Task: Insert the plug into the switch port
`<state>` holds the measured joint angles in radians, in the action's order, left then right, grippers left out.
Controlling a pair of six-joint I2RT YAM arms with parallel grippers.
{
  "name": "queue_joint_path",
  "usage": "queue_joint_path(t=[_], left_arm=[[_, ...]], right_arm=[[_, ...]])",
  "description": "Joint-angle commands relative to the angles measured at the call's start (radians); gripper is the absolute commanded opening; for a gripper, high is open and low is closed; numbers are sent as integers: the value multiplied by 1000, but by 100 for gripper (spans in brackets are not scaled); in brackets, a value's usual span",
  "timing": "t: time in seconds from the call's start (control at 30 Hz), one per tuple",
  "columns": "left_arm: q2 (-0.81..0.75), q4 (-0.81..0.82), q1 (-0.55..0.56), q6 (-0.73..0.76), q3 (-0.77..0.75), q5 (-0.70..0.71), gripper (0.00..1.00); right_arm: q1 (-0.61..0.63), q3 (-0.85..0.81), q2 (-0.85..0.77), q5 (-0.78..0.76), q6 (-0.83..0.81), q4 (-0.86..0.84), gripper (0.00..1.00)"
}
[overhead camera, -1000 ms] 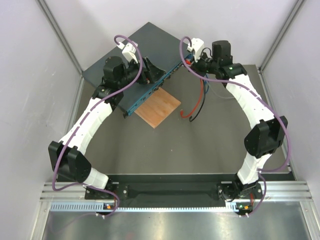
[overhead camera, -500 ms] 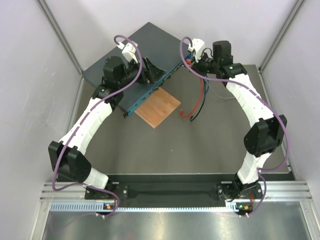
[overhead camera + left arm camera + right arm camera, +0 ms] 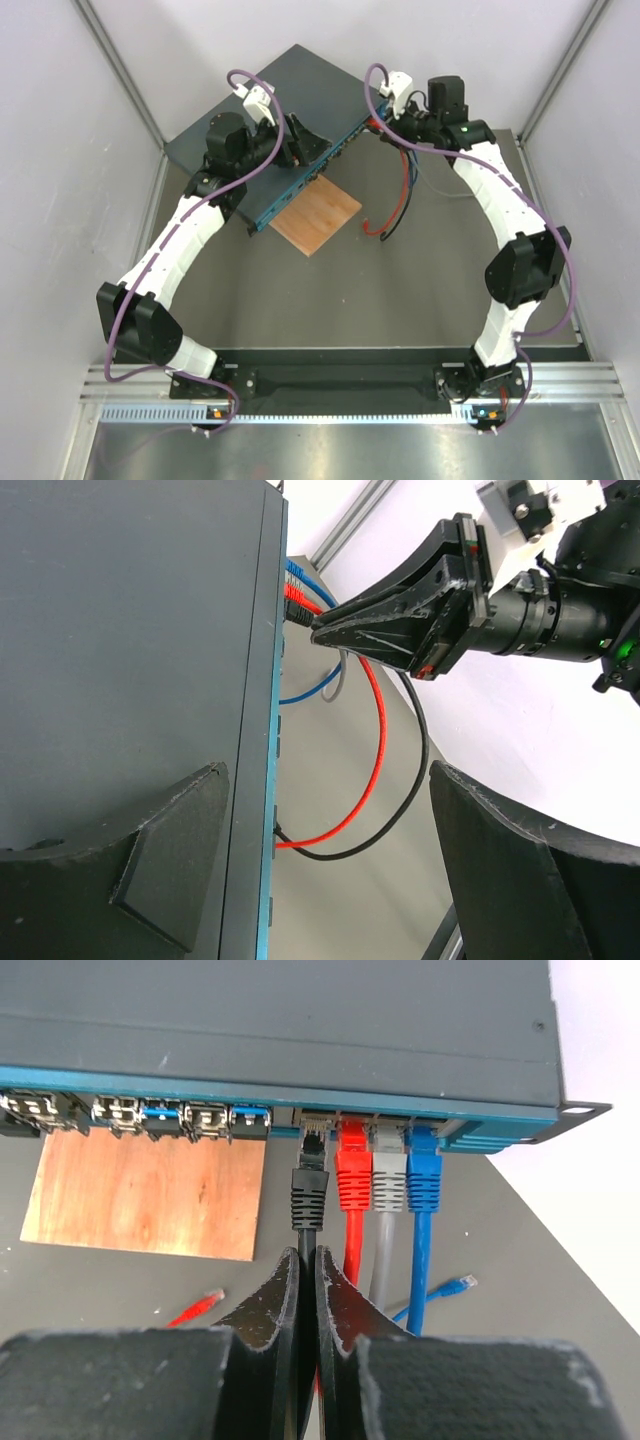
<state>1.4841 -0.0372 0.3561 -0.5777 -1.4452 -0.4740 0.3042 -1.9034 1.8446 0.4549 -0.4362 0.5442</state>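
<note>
The switch (image 3: 262, 108) is a flat dark grey box with a teal front edge (image 3: 250, 1085) carrying a row of ports. In the right wrist view, my right gripper (image 3: 308, 1256) is shut on the black cable just behind the black plug (image 3: 310, 1188). The plug's tip sits at the mouth of a port (image 3: 315, 1120), directly left of plugged-in red (image 3: 353, 1165), grey and blue plugs. My left gripper (image 3: 330, 815) stands open across the switch's front edge, one finger (image 3: 165, 855) over its top. From above, the right gripper (image 3: 378, 120) meets the switch's right end.
A brown wooden board (image 3: 316, 215) lies on the table in front of the switch. Red and black cables (image 3: 395, 205) loop down from the ports onto the table. Loose blue (image 3: 460, 1283) and red (image 3: 205, 1303) plug ends lie on the surface. Walls stand close on both sides.
The right arm's wrist has shifted slightly away from the camera, toward the switch, carrying the black plug with it. The left arm has stayed put.
</note>
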Motion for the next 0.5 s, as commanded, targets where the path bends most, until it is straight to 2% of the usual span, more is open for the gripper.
queue_joint_path(t=[0.0,0.27,0.47], left_arm=[[8,69,-3,-5,6,-8,86],[4,69,-3,-8,8,-11,86],[2,68,-6,-7,5,-11,86]], right_arm=[[9,-85,15,42,14,-112,0],[9,-213,77,48,60,31,0],[10,-162,67,42,63,-12,0]])
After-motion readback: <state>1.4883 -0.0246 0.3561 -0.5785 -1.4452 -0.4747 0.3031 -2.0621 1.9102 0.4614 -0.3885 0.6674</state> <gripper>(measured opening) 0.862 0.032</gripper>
